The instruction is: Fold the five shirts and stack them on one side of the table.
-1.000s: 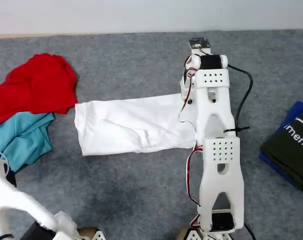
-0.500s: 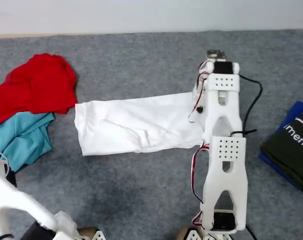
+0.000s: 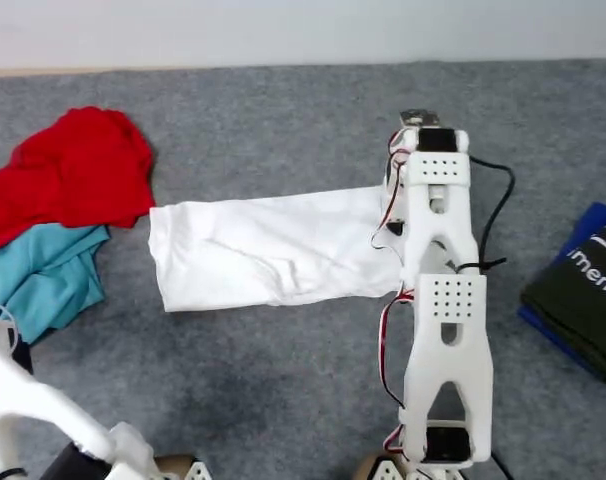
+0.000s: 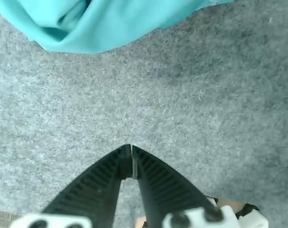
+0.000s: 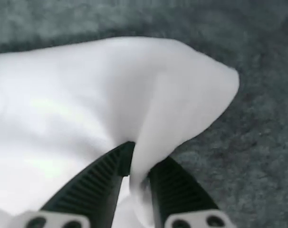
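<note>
Just now the right gripper (image 5: 138,161) has its fingers (image 5: 99,178) pinching a fold of the white shirt (image 5: 87,90), and the cloth rises in a soft peak past the tips. Over the last second this arm moves with open fingers out toward 3 o'clock, then eases slightly back toward 9 and comes down to close on the cloth. The shirt's 3 o'clock edge stays where it was. I judge this a hold being taken to slide the cloth toward 3 o'clock; the shirt is mid-fold and not ready to stack.

The left gripper (image 4: 131,154) keeps still, fingers pressed together on nothing, over the bare grey table (image 4: 215,118) near the teal shirt (image 4: 110,23).

The white shirt lies at the table's centre as a long band running from 9 to 3 o'clock, lightly wrinkled in the middle. The red shirt (image 3: 78,175) is crumpled at 10 o'clock, overlapping the teal one at 8 o'clock. At 3 o'clock a folded dark shirt (image 3: 583,290) rests on a blue shirt (image 3: 595,222), which looks like the stack begun.
</note>
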